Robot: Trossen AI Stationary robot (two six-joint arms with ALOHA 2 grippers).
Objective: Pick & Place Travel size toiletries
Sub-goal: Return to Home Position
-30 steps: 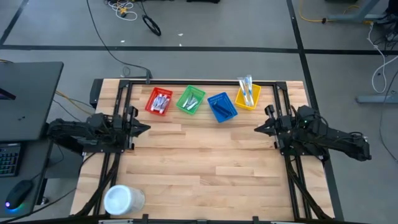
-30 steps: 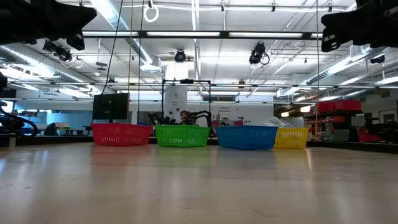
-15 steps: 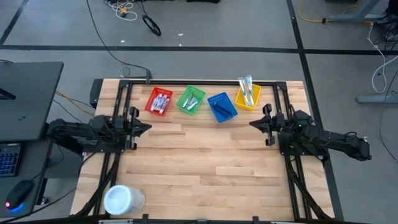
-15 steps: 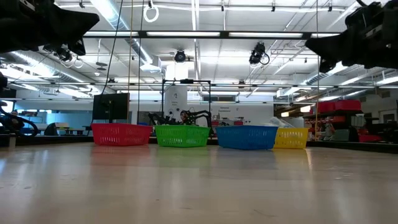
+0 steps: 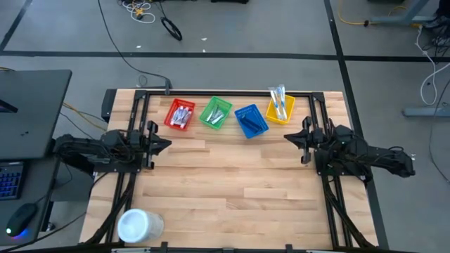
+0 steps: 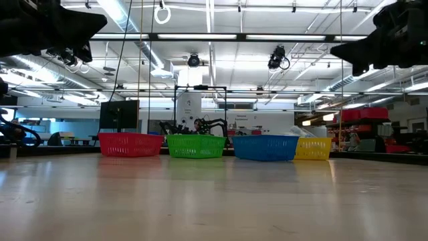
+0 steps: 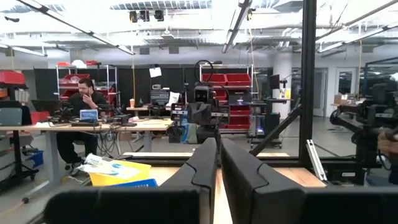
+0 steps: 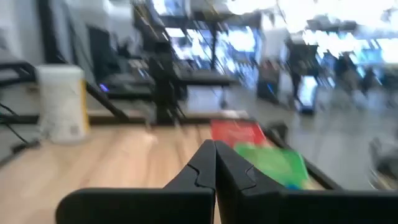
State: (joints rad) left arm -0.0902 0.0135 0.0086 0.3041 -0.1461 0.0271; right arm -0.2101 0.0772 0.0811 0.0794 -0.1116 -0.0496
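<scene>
Both arms are pulled back to the counter's (image 5: 232, 190) side edges, with nothing held. The left arm (image 5: 98, 149) sits at the left edge and the right arm (image 5: 362, 156) at the right edge, tips pointing inward at each other across bare wood.

Left jaws: pressed together on nothing, only a thin slit between the fingers in the left wrist view. Right jaws: pressed together too, empty, in the right wrist view.

The travel size toiletries (image 5: 183, 114) are all in the four baskets lined up along the far edge, and none shows loose on the counter.
- The red basket (image 5: 171, 116) holds white tubes.
- The green basket (image 5: 208, 117) holds pale, silvery pieces.
- The blue basket (image 5: 259, 128) holds dark blue items, hard to tell apart.
- The yellow basket (image 5: 270, 112) holds toothbrushes (image 5: 280, 95), long axis running toward the far edge, heads poking over the far rim.

Key relation: the basket row lies farther back than both sets of jaws and between the two arms. The right jaws are nearer yellow and blue, just off the yellow basket's near corner. The left jaws are nearer red, with green roughly in the middle.

A white tub (image 5: 137, 226) stands at the near-left corner, well apart from everything.

Judgement: sorting looks finished, this is the parking step, and there is nothing left to reach for. If a further pick were needed, it would mean reaching back and inward — low risk, since both arms are clear of the baskets.
</scene>
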